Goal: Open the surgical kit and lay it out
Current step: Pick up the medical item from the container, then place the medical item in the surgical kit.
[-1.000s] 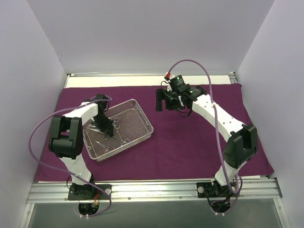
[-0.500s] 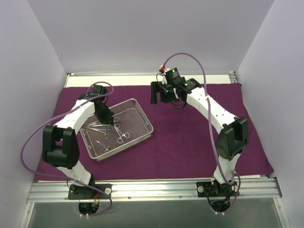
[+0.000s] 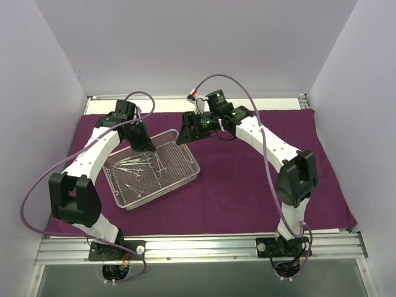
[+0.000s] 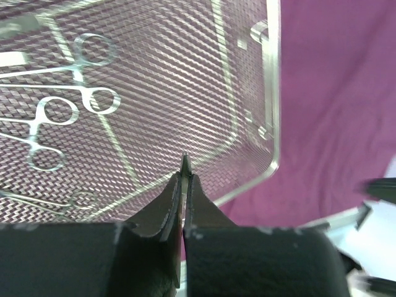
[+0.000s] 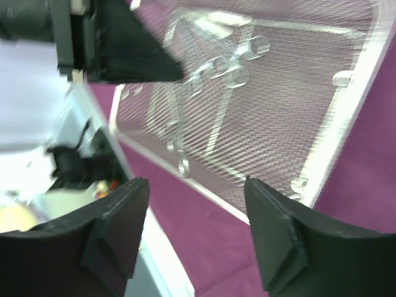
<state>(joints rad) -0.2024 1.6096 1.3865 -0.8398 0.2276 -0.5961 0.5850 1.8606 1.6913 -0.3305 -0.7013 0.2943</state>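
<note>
The tray (image 3: 179, 162) is flanked at its far corner by the left end effector (image 3: 149, 147), pinched on a silver tip (image 4: 185, 162), and the right end effector (image 3: 184, 134), spread wide and empty.

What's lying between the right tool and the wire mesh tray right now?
Nothing but bare purple cloth. The right wrist view shows that strip between the open right tool and the edge of the tray.

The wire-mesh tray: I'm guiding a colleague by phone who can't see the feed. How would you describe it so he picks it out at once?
A dark purple cloth fills the middle of the top view. On its left half, lying askew, is the tray, a shallow rectangular basket of silver wire mesh. It is the only container on the cloth, and small silver scissor-handled instruments lie inside it.
</note>
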